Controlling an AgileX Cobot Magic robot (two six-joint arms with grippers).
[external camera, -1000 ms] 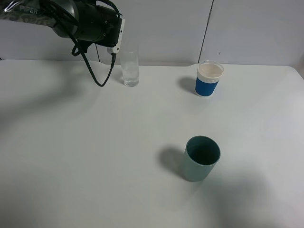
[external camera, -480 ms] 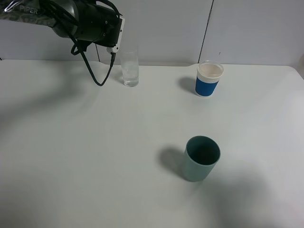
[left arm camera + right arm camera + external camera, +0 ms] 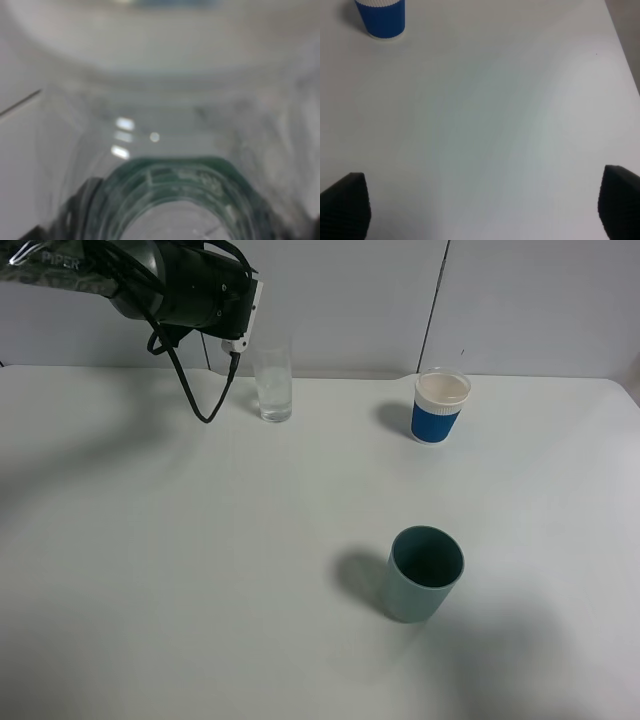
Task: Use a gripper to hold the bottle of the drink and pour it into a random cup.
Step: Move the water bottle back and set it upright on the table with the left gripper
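- The white tabletop (image 3: 200, 570) fills nearly all of my high view, and its far edge meets a pale wall.
- My left arm (image 3: 170, 285), black with a looping black cable (image 3: 195, 400), hangs in the air over the far left part of the tabletop.
- The left end effector (image 3: 245, 320) points toward the glass, just to its left and above its rim without touching it. It is closed on the bottle, though the jaws are out of sight in the wrist view.
- The right end effector (image 3: 482, 200) is open. Its two dark fingertips sit wide apart over bare tabletop with nothing between them.
- A teal cup (image 3: 425, 575) stands upright to the right of the middle, well toward the near edge and apart from everything else.
- A blue cup (image 3: 441, 406) with a white rim stands upright by the far edge, right of the middle.
- The glass (image 3: 274, 385), tall and clear, stands upright by the far edge, left of the middle.
- The bottle (image 3: 175, 185) shows only in my left wrist view, very close and blurred: clear plastic with a dark green band. In the high view the arm hides it.
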